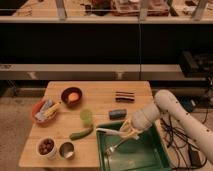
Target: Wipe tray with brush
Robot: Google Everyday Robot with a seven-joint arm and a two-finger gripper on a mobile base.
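Table point(100, 107) – tool point(129, 133) over tray point(150, 155).

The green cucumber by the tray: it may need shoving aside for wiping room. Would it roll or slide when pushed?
The cucumber looks long and rounded, so a sideways push would probably roll it. It curves slightly, so it may veer. It seems stiff. The claw, shut on the brush, sits over the tray.

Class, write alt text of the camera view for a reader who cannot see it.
A white robot arm's tool, shut on a white brush, reaches over the left part of a dark-green tray holding a fork at a wooden table's front right. Bowls and a green cup sit to the left.
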